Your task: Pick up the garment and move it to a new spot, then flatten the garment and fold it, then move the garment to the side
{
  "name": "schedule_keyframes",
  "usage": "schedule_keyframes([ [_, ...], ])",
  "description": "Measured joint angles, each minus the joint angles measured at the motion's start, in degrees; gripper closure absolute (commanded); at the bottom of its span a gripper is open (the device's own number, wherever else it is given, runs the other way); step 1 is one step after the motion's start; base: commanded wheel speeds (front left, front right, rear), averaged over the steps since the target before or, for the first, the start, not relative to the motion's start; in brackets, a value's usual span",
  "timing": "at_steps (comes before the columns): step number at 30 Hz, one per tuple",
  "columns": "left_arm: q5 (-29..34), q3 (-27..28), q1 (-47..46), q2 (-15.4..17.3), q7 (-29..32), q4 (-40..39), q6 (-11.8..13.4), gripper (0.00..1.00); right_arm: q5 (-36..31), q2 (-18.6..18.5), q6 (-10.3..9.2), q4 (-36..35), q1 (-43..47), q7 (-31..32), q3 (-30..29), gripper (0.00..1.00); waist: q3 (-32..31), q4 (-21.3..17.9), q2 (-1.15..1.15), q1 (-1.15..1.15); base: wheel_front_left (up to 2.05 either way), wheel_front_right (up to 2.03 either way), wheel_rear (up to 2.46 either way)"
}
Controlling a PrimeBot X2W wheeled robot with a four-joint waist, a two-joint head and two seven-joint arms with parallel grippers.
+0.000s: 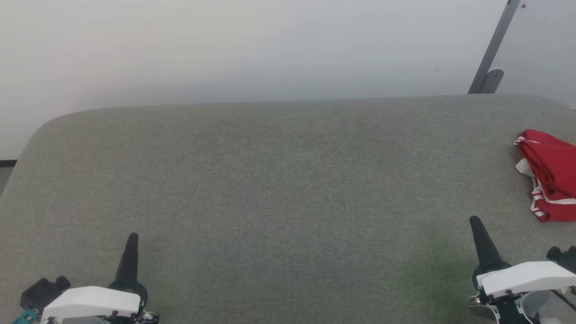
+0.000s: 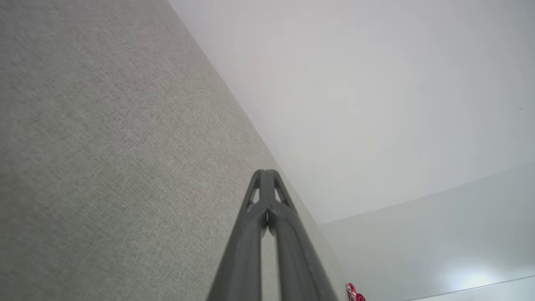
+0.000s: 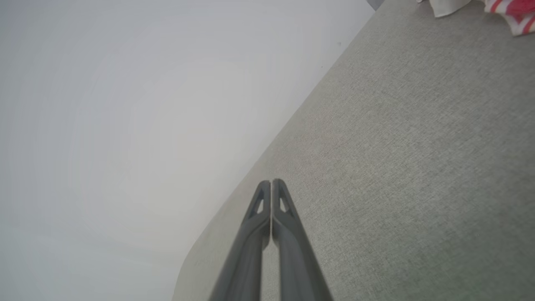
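The garment [image 1: 551,173], red with white-and-red striped trim, lies folded at the right edge of the grey fabric surface [image 1: 279,180], partly cut off by the frame. A sliver of the garment [image 2: 354,292] shows at the bottom of the left wrist view, and its striped trim [image 3: 512,10] sits at the top right of the right wrist view. My left gripper [image 1: 132,236] rests at the lower left, shut and empty. At the lower right my right gripper [image 1: 474,220] is shut too, holding nothing, a short way in front of and left of the garment.
A pale wall rises behind the surface's far edge. A grey metal bar with a bracket [image 1: 490,58] leans at the upper right. The surface has rounded corners, and its left edge drops off near a dark strip [image 1: 6,163].
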Motion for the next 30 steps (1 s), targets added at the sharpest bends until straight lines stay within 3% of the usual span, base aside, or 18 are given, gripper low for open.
schedule_keyframes([
  [30,-11.83,-0.04,-2.19,-2.01,4.19,-0.89,0.0,1.0,14.92,1.34,0.0,-0.38,-1.37,3.08,-0.58,1.0,0.13,0.13,0.0,0.0,0.0,0.0,0.0],
])
